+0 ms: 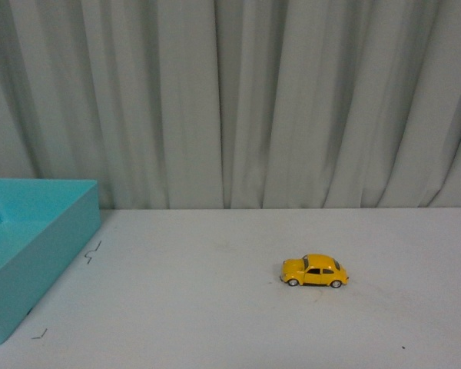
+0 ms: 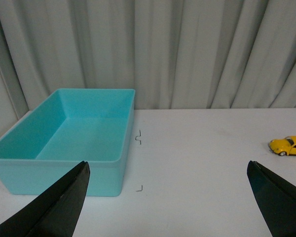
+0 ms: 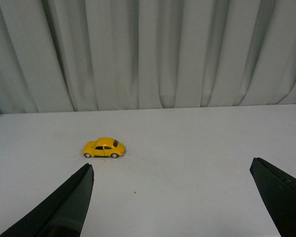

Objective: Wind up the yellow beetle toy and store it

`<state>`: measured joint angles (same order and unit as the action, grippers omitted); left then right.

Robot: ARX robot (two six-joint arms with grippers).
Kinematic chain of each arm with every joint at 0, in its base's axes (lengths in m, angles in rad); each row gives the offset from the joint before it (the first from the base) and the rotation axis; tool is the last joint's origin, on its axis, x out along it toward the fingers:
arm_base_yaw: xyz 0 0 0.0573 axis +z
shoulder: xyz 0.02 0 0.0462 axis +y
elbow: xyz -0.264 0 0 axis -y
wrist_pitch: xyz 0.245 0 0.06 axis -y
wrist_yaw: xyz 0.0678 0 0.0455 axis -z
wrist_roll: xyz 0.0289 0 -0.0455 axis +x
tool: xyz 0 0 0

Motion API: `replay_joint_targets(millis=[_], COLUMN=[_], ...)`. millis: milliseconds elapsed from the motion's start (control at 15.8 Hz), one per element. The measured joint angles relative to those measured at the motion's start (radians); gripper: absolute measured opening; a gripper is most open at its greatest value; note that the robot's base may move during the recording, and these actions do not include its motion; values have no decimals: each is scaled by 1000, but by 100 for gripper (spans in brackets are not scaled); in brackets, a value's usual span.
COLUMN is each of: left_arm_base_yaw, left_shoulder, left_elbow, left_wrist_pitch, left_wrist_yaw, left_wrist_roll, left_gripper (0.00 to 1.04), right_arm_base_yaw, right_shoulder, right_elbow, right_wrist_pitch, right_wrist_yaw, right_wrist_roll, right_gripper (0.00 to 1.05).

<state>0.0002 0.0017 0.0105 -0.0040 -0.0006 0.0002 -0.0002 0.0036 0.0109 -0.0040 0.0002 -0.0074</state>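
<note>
With jaws spread on left gripper [image 2: 167, 165] and right gripper [image 3: 171, 164], pinch yellow beetle toy [image 1: 314, 271], well right of teal bin [image 1: 38, 261], squarely across doors.

Place: a staged robot test bench, more lab than home, as far as my cameras show.
Backdrop: a pale grey pleated curtain [image 1: 230, 100] closes off my whole 12 o'clock, edge to edge.
Work surface: one plain white table [image 1: 215, 315], matte and lightly scuffed.
Fixture: an open teal plastic bin [image 1: 61, 231] at my 9 o'clock.
Position marks: small black corner marks [image 1: 92, 252] on the table at my 10 o'clock, just beside the bin.
</note>
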Motion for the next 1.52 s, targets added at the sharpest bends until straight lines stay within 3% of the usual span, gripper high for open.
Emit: replay_joint_targets(millis=[1523], left_arm_base_yaw=[0], left_shoulder=[0], left_elbow=[0], left_wrist_pitch=[0], left_wrist_yaw=[0], left_wrist_roll=[0], left_gripper=[98], right_arm_base_yaw=[0], right_shoulder=[0], right_elbow=[0], right_wrist_pitch=[0], right_wrist_yaw=[0], right_wrist_roll=[0], right_gripper=[98])
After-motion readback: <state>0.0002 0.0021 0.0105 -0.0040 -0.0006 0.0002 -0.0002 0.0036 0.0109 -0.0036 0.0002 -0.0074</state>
